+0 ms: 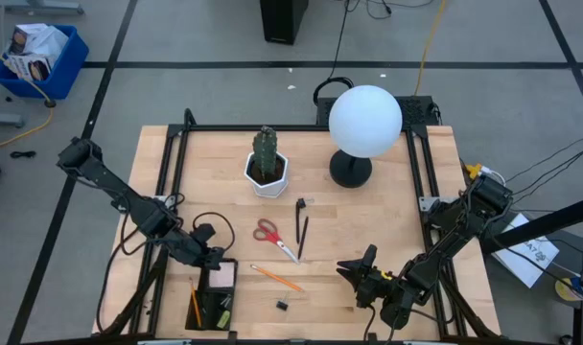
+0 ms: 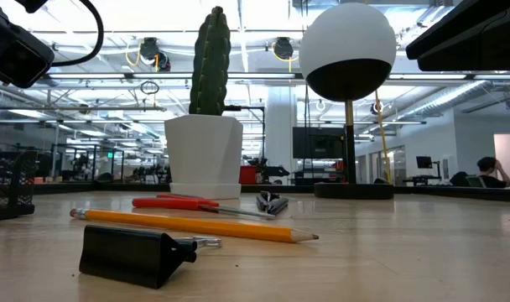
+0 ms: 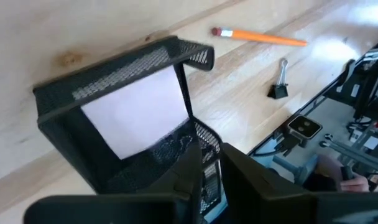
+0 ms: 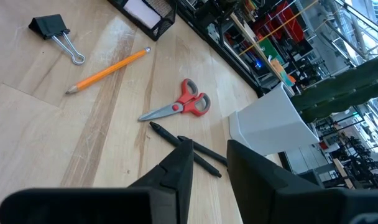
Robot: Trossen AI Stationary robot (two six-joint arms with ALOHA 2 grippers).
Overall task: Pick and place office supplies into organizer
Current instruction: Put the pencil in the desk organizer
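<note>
— Black mesh organizer (image 3: 120, 70) at the near left of the tabletop, pink pad (image 1: 221, 277) already lying in one compartment. Left hand (image 3: 212, 163) right above the tray, fingers narrow, nothing visibly held.

— And the right hand (image 4: 211, 155)?

— Hovering over bare wood toward the front right. Narrowly parted as well, and empty.

— Still loose on the wood?

— Red-handled scissors (image 4: 176, 107) in the middle, dark pens (image 4: 167, 135) just beside them, orange pencil (image 4: 108, 70) between scissors and tray, small black clip (image 4: 49, 26) near the front edge. All flat, none touching the organizer.

— Biggest worry from here?

— Probably the flatness. Thin pens and a round pencil, hard against the tabletop: easy to pinch at the tip, roll away, or skid off instead of lifting. Worth spreading wider before descending, and coming down square across the shaft.

— Anything else?

— Pens lying close together, so likely to grab one and flick the other. Scissors heavy at the handles; gripped at the blades, apt to swing and drop. Light mesh tray, too: easily nudged or tipped by a low left hand on the way out.

— And the cactus pot (image 4: 263, 124)?

— Close behind the pens. Risk of clipping on a long reach from the right. Also both arms bound for the same patch, hence a possible clash near the pencil.
</note>
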